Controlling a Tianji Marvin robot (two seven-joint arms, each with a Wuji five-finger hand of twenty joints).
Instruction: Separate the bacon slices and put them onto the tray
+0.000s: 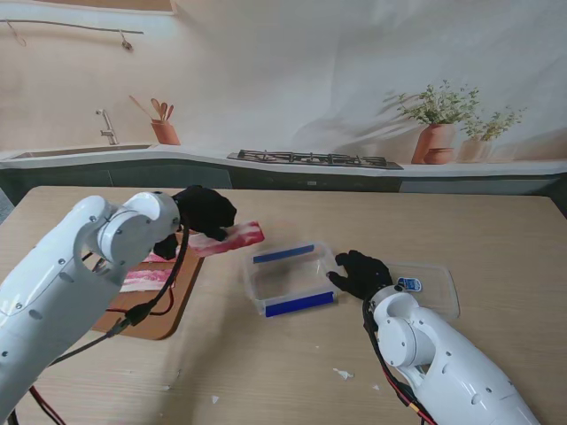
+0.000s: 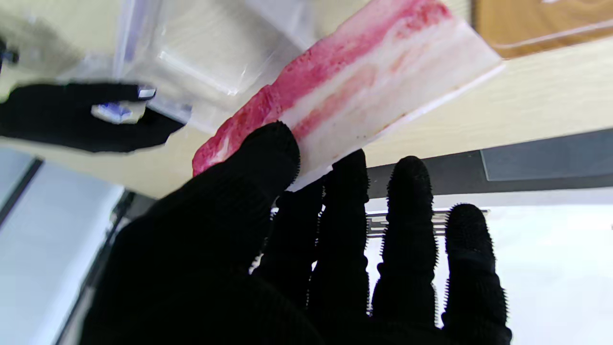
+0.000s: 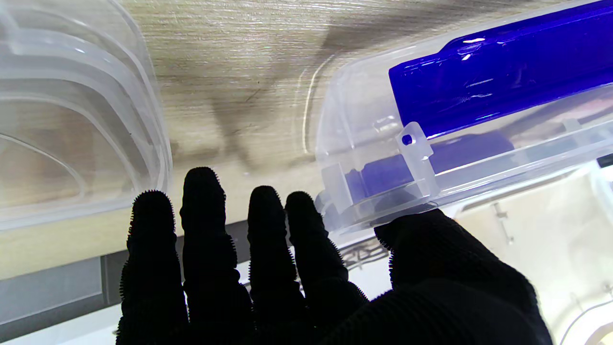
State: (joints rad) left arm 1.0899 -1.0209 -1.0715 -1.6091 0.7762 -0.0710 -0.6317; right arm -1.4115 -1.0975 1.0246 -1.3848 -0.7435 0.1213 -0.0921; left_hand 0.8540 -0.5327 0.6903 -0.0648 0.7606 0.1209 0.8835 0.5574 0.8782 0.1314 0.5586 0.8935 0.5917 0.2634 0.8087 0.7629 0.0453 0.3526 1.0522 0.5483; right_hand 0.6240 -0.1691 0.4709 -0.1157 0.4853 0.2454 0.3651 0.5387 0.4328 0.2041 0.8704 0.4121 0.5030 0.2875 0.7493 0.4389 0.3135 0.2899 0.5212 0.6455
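Observation:
My left hand [image 1: 205, 212] is shut on a slice of bacon [image 1: 234, 239], pink and white, held in the air between the wooden tray [image 1: 168, 319] and the clear container [image 1: 291, 279]. In the left wrist view the thumb [image 2: 268, 153] presses the bacon slice [image 2: 354, 91] against the fingers. More bacon [image 1: 146, 279] lies on the tray, partly hidden by my left arm. My right hand [image 1: 361, 273] rests at the container's right corner, fingers spread. Its thumb [image 3: 431, 239] touches the container's rim [image 3: 378, 158] near a blue clip [image 3: 503, 81].
The container's clear lid [image 1: 434, 288] lies flat on the table just right of my right hand, and also shows in the right wrist view [image 3: 72, 120]. Small white scraps [image 1: 342, 374] lie on the table nearer to me. A kitchen counter backdrop stands beyond the table's far edge.

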